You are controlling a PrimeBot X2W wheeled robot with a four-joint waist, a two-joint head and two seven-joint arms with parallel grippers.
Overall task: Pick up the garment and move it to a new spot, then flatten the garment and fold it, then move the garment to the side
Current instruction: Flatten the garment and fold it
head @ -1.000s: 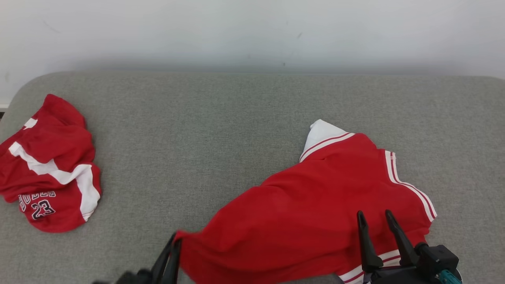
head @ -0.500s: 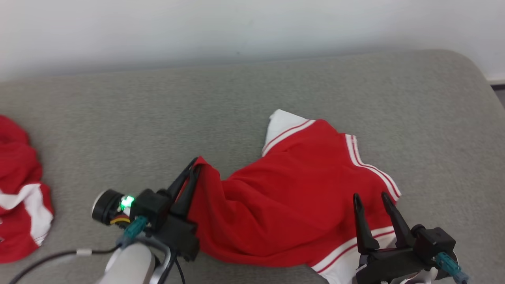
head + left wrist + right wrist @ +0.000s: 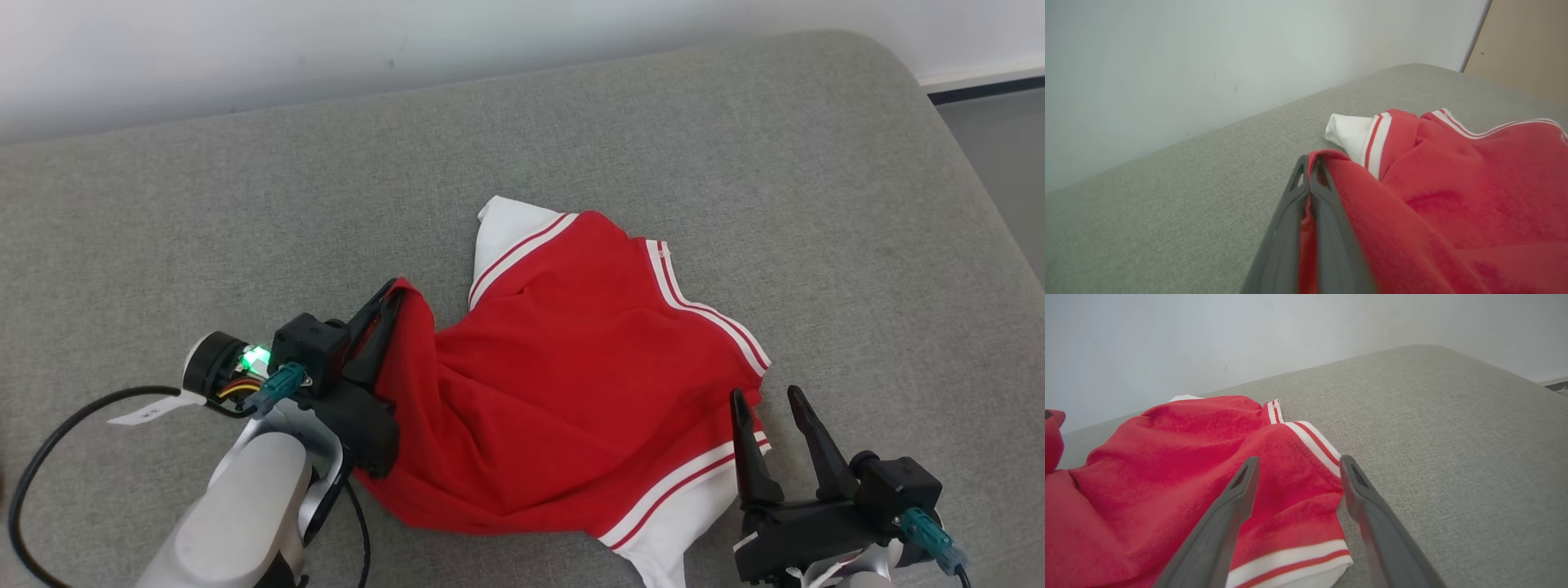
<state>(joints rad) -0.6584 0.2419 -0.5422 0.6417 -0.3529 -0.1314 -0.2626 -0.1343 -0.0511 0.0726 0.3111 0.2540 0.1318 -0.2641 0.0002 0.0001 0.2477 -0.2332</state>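
R hand (image 3: 1299, 458): fingers apart, nothing held, spread over striped hem of red garment (image 3: 1167, 465). Garment rumpled on grey cushion (image 3: 1453, 437). White wall (image 3: 1208, 335) behind.

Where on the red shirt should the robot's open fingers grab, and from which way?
Probably the white-striped hem corner of the red shirt, just by the right gripper. It lies flat with a free edge on the grey cushion, so come in low from the robot's right. The left gripper pinches the opposite edge, so the two could spread it.
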